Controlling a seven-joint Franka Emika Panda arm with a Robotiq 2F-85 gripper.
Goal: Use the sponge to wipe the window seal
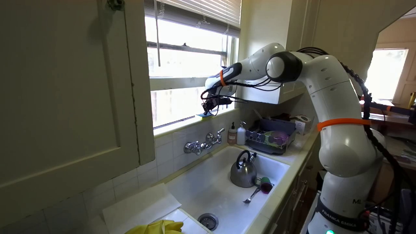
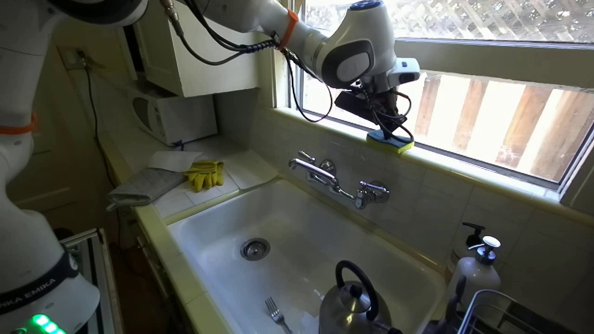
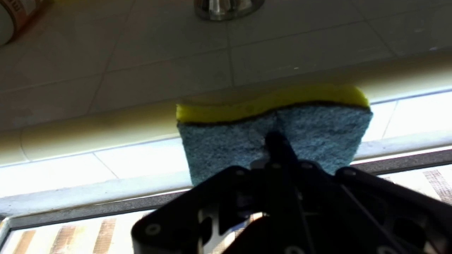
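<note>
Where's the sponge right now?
In the wrist view, the sponge is near the centre, over the front edge of the window seal, under the gripper; in an exterior view it's right of centre, above the faucet.

Sponge (image 3: 233, 144) is done in blue over yellow, gloves (image 2: 205, 174) just in yellow, white arm (image 1: 331, 94) is ringed with orange bands (image 1: 344, 122).

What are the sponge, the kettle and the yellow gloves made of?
Sponge: probably foam with a rough top; its yellow edge bends, the blue-gray looks fuzzy.
Kettle: likely steel, satin finish; gray sides gleam softly.
Yellow gloves: maybe rubber; they look smooth with rounded folds.
</note>
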